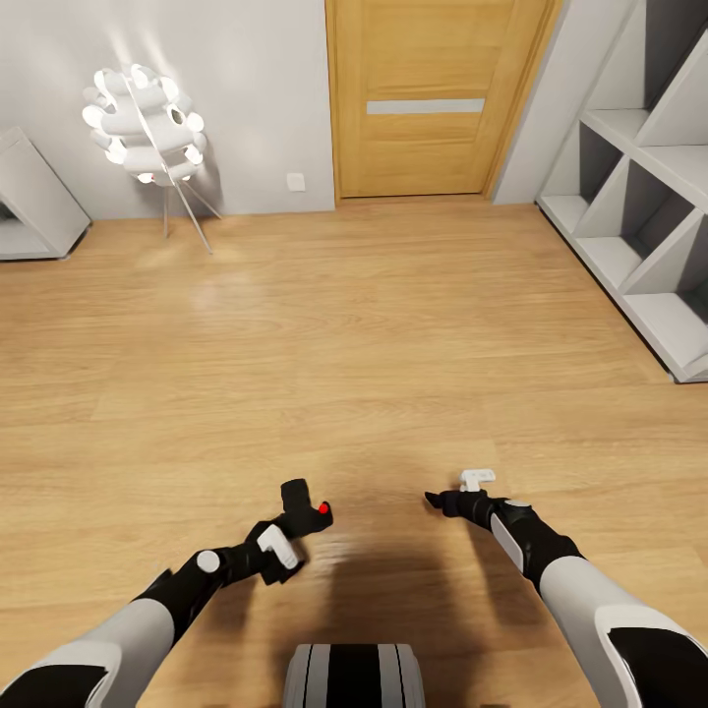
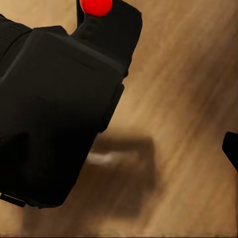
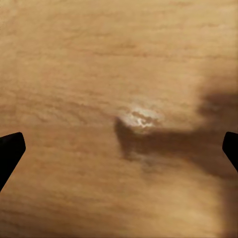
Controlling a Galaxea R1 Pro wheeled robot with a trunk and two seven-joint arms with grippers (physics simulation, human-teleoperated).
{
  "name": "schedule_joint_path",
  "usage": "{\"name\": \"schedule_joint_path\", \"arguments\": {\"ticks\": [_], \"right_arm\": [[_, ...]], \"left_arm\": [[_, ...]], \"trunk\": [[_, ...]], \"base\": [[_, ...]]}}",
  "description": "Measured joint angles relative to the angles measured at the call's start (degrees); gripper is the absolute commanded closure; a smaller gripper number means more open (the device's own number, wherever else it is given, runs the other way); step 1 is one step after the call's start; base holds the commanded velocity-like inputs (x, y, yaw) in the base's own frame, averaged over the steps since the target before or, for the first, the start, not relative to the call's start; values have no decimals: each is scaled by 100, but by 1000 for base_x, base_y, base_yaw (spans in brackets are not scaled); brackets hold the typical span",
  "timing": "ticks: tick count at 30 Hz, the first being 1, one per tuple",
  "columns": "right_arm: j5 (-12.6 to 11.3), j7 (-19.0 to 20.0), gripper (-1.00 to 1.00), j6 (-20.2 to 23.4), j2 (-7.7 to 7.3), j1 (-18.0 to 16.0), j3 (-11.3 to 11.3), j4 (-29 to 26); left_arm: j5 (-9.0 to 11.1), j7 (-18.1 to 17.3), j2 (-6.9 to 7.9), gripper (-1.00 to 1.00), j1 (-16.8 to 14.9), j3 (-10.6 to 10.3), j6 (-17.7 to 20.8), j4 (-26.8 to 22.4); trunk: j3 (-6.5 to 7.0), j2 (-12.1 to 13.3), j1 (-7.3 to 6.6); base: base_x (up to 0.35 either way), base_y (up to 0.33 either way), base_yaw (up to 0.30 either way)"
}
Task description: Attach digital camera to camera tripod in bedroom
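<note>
**One camera by the open left gripper, shelves bare of anything visible**

One digital camera (image 1: 307,508) is by the left gripper (image 1: 295,526), low in the head view and above the light wood floor (image 1: 374,324). Its red dot faces up and to the right. In the left wrist view the digital camera (image 2: 59,114) is a large black block close to the lens, with the red dot at the frame's edge. The left gripper is open, not clamped on it, with one fingertip at the frame's right edge and the other hidden behind the body.

The right gripper (image 1: 440,501) hangs over the floor, well apart from the camera, with a small white part just above its wrist. In the right wrist view its two dark fingertips (image 3: 11,148) sit at opposite edges of the frame, spread wide with nothing between them but floor and a shadow.

Against the right wall stand the white cube shelves (image 1: 629,226). The compartments that show have grey backs, and no contents can be made out in them. A wooden door (image 1: 428,98) is shut in the far wall. To its left a lit white lamp (image 1: 146,123) stands on thin legs. A grey slanted unit (image 1: 34,202) sits at the far left edge.
</note>
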Motion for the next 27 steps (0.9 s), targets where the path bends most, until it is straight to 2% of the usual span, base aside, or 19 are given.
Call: {"name": "schedule_joint_path", "arguments": {"ticks": [6, 13, 19, 20, 25, 27], "right_arm": [[-1, -5, -100, 0, 12, 0, 0, 2], [-8, -12, -100, 0, 15, 0, 0, 0], [-9, -13, -100, 0, 15, 0, 0, 4], [-9, -13, -100, 0, 15, 0, 0, 4], [-9, -13, -100, 0, 21, 0, 0, 4], [-8, -13, -100, 0, 22, 0, 0, 4]], "left_arm": [[185, 5, 75, -100, 0, 10, -3, 183], [412, 63, 190, -100, 0, 30, -3, 161], [612, 55, 377, -100, 0, 133, -21, 95], [954, 55, 420, -100, -1, 189, -22, 1], [988, 50, 518, -100, 0, 372, -25, -298], [988, 50, 536, -100, 1, 393, -26, -333]], "trunk": [[0, 0, 0], [0, 0, 0], [0, 0, 0], [0, 0, 0], [0, 0, 0], [-44, -2, 6]], "base": [[0, 0, 0], [0, 0, 0], [0, 0, 0], [0, 0, 0], [0, 0, 0], [0, 0, 0]]}}
